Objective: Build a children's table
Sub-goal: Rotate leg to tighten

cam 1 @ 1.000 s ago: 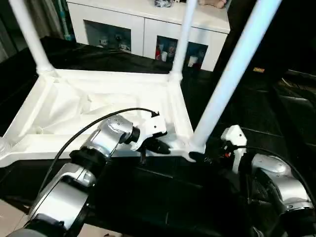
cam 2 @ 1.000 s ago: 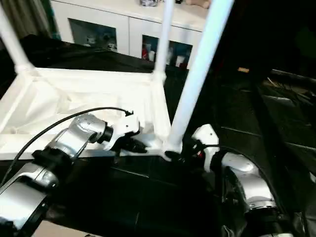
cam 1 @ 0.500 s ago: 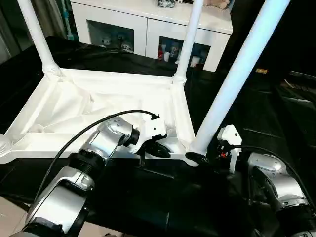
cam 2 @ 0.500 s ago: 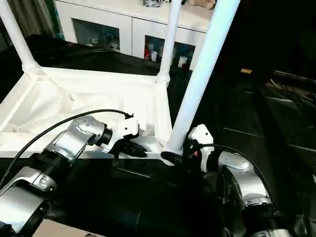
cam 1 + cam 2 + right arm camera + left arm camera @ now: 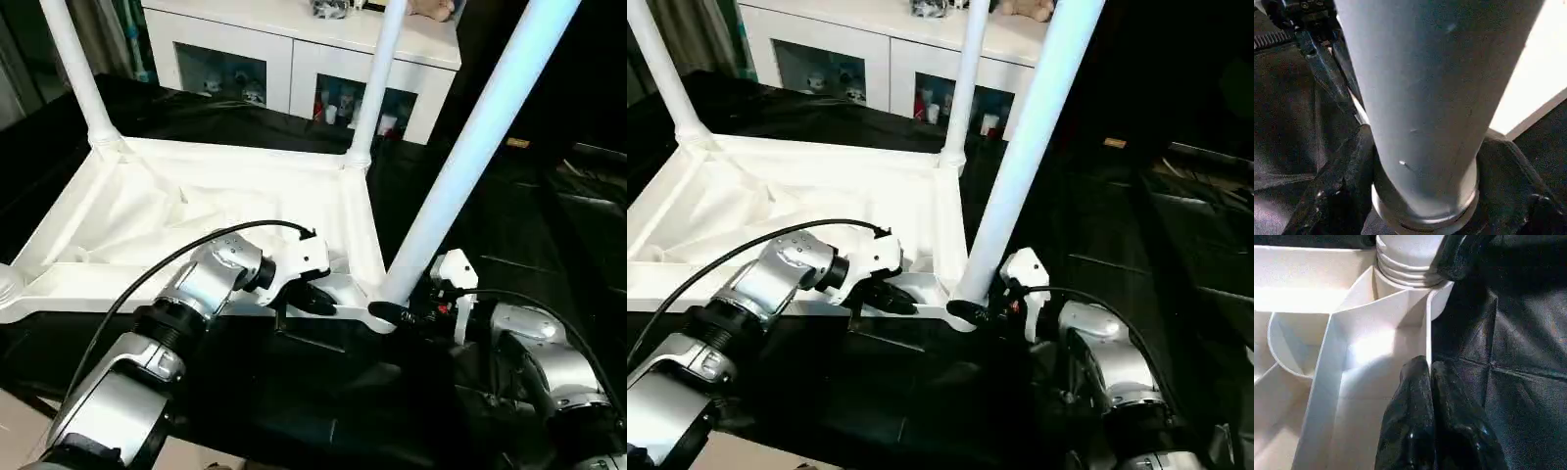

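Upside down on black cloth (image 5: pixel 509 225): tabletop (image 5: pixel 127 211), four legs up.

Near right socket carries the big leg (image 5: pixel 470 157); far corners carry a leg (image 5: pixel 71 69) and another leg (image 5: pixel 377 83); near left socket (image 5: pixel 8 284) carries a leg too. Left pincer (image 5: pixel 1429 374) pressed shut, nipping the tabletop's near rim just beside the big leg. Right pincer (image 5: pixel 1425 196) spread wide around that leg's foot, fingers (image 5: pixel 1339 181) on both sides, touching or just short of it, cannot tell. Cabinet (image 5: pixel 294 49) behind.
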`<state>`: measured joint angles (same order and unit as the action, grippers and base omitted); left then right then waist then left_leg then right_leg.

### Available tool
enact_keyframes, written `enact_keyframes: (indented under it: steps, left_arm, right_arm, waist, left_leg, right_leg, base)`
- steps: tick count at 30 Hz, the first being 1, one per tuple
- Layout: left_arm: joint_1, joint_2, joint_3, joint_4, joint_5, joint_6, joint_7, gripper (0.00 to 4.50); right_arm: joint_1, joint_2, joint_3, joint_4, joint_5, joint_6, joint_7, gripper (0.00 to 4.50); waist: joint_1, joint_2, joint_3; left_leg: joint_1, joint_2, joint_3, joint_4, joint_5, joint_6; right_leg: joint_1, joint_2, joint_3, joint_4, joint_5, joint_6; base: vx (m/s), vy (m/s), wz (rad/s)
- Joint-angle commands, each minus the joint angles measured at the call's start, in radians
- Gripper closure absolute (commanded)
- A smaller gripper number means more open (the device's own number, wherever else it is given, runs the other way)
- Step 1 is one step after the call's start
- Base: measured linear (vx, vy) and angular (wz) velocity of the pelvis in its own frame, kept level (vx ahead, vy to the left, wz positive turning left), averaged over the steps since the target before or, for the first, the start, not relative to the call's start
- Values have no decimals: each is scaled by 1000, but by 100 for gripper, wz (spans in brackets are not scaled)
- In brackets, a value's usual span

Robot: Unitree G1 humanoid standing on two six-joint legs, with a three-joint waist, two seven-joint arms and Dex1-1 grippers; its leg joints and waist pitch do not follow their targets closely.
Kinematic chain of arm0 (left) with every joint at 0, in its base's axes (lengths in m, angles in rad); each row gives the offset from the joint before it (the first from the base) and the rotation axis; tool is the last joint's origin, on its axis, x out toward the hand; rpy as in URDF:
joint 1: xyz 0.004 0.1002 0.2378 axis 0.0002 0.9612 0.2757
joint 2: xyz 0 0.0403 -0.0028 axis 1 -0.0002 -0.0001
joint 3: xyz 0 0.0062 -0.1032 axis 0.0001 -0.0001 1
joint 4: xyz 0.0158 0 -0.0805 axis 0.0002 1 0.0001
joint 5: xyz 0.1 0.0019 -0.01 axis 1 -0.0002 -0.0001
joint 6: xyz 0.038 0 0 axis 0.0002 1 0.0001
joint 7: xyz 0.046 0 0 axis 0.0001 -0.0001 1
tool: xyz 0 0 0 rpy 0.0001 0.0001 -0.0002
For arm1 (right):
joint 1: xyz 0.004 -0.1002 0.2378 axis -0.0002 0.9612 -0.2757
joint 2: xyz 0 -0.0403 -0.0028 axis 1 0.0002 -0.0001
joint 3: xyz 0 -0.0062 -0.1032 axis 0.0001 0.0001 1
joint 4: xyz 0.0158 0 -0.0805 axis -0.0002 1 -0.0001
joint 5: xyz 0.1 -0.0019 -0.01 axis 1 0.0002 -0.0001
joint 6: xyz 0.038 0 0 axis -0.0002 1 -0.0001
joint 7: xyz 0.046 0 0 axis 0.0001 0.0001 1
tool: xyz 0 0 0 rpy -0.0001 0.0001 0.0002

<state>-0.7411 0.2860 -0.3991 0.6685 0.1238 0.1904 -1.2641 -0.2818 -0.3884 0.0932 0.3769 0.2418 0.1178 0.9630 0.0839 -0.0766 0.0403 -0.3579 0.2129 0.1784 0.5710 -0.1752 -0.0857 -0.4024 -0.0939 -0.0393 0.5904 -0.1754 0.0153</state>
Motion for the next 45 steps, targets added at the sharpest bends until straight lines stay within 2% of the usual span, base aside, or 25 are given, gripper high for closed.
enact_keyframes:
  steps: [1, 3, 4, 6, 7, 8, 9, 12, 13, 14, 17, 18, 19, 22, 24, 27, 29, 31, 32, 33, 38, 41, 43, 44, 45]
  left_arm:
    - [36, -9, -37, 45, 33, 28, 18, 450]
    - [14, -72, 7, 117, 30, 29, 169, 450]
    - [-5, -114, 32, 171, 29, 23, 273, 450]
    - [-16, -141, 42, 199, 28, 29, 319, 450]
    - [-20, -155, 46, 210, 28, 34, 340, 450]
    - [-26, -174, 47, 224, 31, 42, 371, 450]
    - [-32, -191, 46, 238, 34, 49, 396, 450]
    - [-46, -229, 43, 268, 45, 58, 453, 450]
    - [-49, -240, 40, 274, 50, 62, 465, 450]
    - [-54, -250, 40, 283, 54, 62, 474, 450]
    - [-70, -273, 35, 316, 65, 48, 486, 450]
    - [-71, -273, 34, 317, 65, 46, 485, 450]
    - [-75, -273, 26, 327, 70, 33, 477, 450]
    - [-79, -267, 16, 336, 76, 20, 468, 450]
    - [-87, -240, 9, 337, 80, 4, 433, 450]
    - [-92, -223, 7, 336, 81, -7, 404, 450]
    - [-92, -188, 2, 318, 79, -14, 336, 450]
    - [-90, -169, -2, 309, 81, -24, 301, 450]
    - [-83, -146, -9, 298, 81, -32, 254, 450]
    - [-83, -145, -9, 297, 81, -33, 251, 450]
    - [-55, -88, -32, 253, 65, -94, 133, 450]
    - [-25, -51, -43, 189, 43, -93, 22, 450]
    - [1, -24, -55, 132, 25, -92, -60, 450]
    - [1, -24, -55, 132, 25, -92, -60, 450]
    - [12, -16, -59, 110, 19, -87, -81, 450]
  right_arm:
    - [1, 1, -17, 19, -16, -11, -41, 191]
    - [13, 69, -68, 64, -50, -38, -239, 191]
    - [22, 120, -102, 84, -72, -44, -389, 191]
    - [32, 160, -126, 88, -82, -44, -491, 191]
    - [40, 184, -141, 85, -88, -43, -550, 191]
    - [49, 215, -153, 77, -92, -38, -611, 191]
    - [54, 244, -161, 71, -96, -35, -663, 191]
    - [59, 314, -157, 54, -123, -39, -774, 191]
    - [56, 340, -154, 50, -135, -49, -813, 191]
    - [49, 365, -150, 49, -135, -59, -831, 191]
    - [27, 414, -126, 48, -149, -80, -862, 191]
    - [27, 416, -124, 48, -148, -81, -863, 191]
    - [23, 423, -120, 42, -140, -83, -859, 156]
    - [24, 423, -123, 31, -135, -91, -858, 118]
    - [22, 386, -133, 12, -127, -96, -812, 113]
    - [23, 345, -126, 1, -128, -86, -755, 74]
    - [32, 256, -115, -22, -103, -48, -619, 70]
    - [37, 208, -106, -31, -100, -42, -555, 70]
    - [43, 154, -94, -40, -86, -38, -460, 70]
    - [43, 152, -93, -41, -85, -39, -455, 70]
    - [51, 40, -66, -65, -42, -39, -234, 70]
    - [48, -11, -48, -75, -14, -13, -121, 70]
    - [40, -33, -40, -70, 0, -5, -61, 70]
    - [40, -33, -40, -70, 0, -5, -61, 70]
    - [35, -39, -35, -65, 6, -3, -40, 70]
  waist:
    - [1, -3, -53]
    - [-1, 1, -49]
    - [-5, 3, -46]
    - [-8, 2, -44]
    - [-9, 5, -39]
    - [-11, 1, -40]
    - [-14, 11, -30]
    - [-21, 22, -18]
    - [-24, 19, -19]
    - [-28, 24, -14]
    - [-36, 26, -9]
    - [-40, 25, -9]
    - [-40, 26, -9]
    - [-39, 26, -13]
    - [-38, 24, -27]
    - [-34, 21, -34]
    - [-29, 19, -41]
    - [-27, 18, -41]
    - [-26, 23, -45]
    - [-26, 20, -47]
    - [-17, 15, -52]
    - [-15, 16, -53]
    - [-15, 3, -53]
    - [-13, 12, -54]
    - [-13, 8, -55]
  left_leg:
    - [4, 12, 8, -62, -204, 52]
    - [6, 12, 8, -64, -252, 31]
    - [12, 10, 4, -69, -321, -3]
    - [14, 7, -2, -73, -367, -26]
    - [13, 5, -5, -75, -381, -27]
    - [11, 4, -7, -77, -397, -20]
    - [11, 4, -7, -81, -416, -17]
    - [15, 3, -14, -87, -476, -19]
    - [16, 3, -13, -87, -489, -17]
    - [17, 1, -15, -91, -499, -14]
    - [24, 0, -18, -92, -549, -14]
    - [18, 0, -21, -95, -544, -12]
    - [16, 0, -21, -96, -537, -9]
    - [10, 2, -18, -99, -487, 5]
    - [2, 6, -19, -100, -446, 6]
    - [2, 9, -12, -94, -399, 13]
    - [-7, 10, -10, -92, -350, 30]
    - [-8, 10, -7, -89, -329, 35]
    - [-9, 10, -6, -87, -304, 38]
    - [-11, 11, -6, -84, -294, 41]
    - [-7, 13, 2, -69, -209, 78]
    - [-6, 14, 2, -66, -171, 91]
    - [-7, 16, 4, -64, -155, 107]
    - [-2, 16, 5, -63, -157, 109]
    - [0, 16, 6, -61, -154, 111]
  right_leg:
    - [47, -35, 23, -54, -146, -241]
    - [40, -37, 24, -63, -220, -226]
    - [31, -37, 23, -74, -336, -193]
    - [27, -36, 21, -85, -436, -146]
    - [24, -36, 21, -89, -458, -132]
    - [27, -34, 20, -92, -480, -116]
    - [16, -31, 24, -98, -480, -107]
    - [9, -28, 20, -103, -489, -95]
    - [9, -26, 19, -107, -496, -90]
    - [5, -27, 19, -111, -499, -85]
    - [-1, -25, 15, -120, -540, -71]
    - [5, -26, 14, -119, -538, -65]
    - [7, -26, 14, -119, -535, -63]
    - [14, -31, 17, -118, -494, -74]
    - [26, -36, 17, -110, -451, -91]
    - [27, -36, 20, -103, -368, -120]
    - [41, -37, 19, -96, -324, -142]
    - [42, -39, 20, -95, -310, -149]
    - [44, -41, 20, -92, -294, -162]
    - [47, -41, 20, -91, -279, -167]
    - [48, -39, 22, -69, -132, -232]
    - [52, -37, 21, -58, -76, -256]
    - [54, -38, 21, -53, -48, -277]
    - [50, -38, 21, -50, -45, -283]
    - [49, -38, 21, -49, -34, -287]
  base:
    - [0, 0, 0]
    - [0, 0, 0]
    - [0, 0, 0]
    - [0, 0, 0]
    - [-59, 13, -4]
    - [0, 0, 0]
    - [0, 0, 0]
    - [0, 0, 0]
    - [0, 0, 0]
    - [0, 0, 0]
    - [0, 0, 0]
    - [0, 0, 0]
    - [0, 0, 0]
    - [0, 0, 0]
    - [0, 0, 0]
    - [0, 0, 0]
    - [0, 0, 0]
    - [0, 0, 0]
    - [0, 0, 0]
    - [0, 0, 0]
    - [0, 0, 0]
    - [0, 0, 0]
    - [0, 0, 0]
    - [0, 0, 0]
    - [0, 0, 0]
